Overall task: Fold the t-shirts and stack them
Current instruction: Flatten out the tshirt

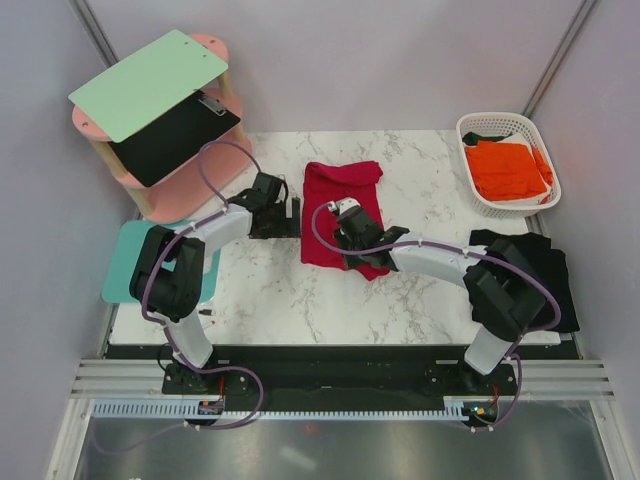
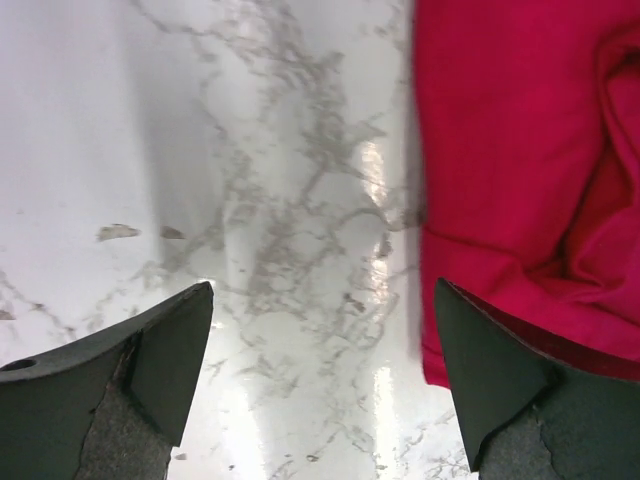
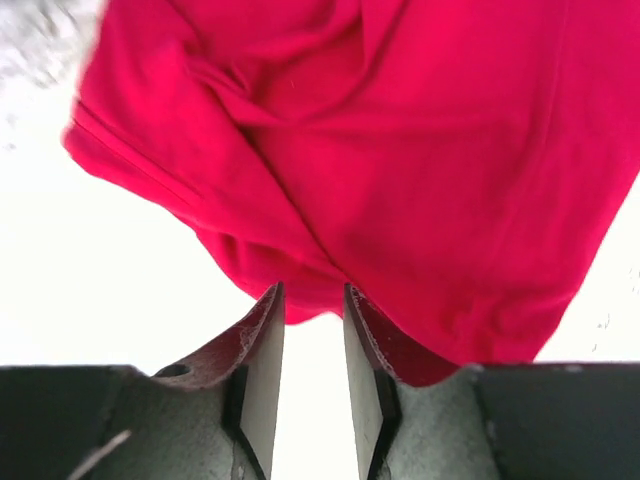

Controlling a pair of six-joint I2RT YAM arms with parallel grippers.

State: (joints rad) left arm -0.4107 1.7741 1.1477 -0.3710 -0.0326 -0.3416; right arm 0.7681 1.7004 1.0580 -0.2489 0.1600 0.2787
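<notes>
The crimson red t-shirt (image 1: 335, 205) lies partly folded mid-table. My right gripper (image 1: 347, 228) is over its near part. In the right wrist view the gripper (image 3: 314, 290) has its jaws nearly together on the shirt's (image 3: 400, 150) hem, with creases running to the tips. My left gripper (image 1: 287, 215) is open and empty just left of the shirt. In the left wrist view the gripper (image 2: 322, 290) spans bare marble, with the shirt's (image 2: 510, 150) edge by the right finger. The orange t-shirt (image 1: 508, 170) lies folded in a basket. The black t-shirt (image 1: 535, 265) lies folded at the right edge.
A white basket (image 1: 470, 125) stands at the back right. A pink shelf stand (image 1: 215, 50) at the back left carries a mint-green board (image 1: 150, 85) and a black clipboard (image 1: 175, 140). A teal mat (image 1: 122, 262) lies at the table's left edge.
</notes>
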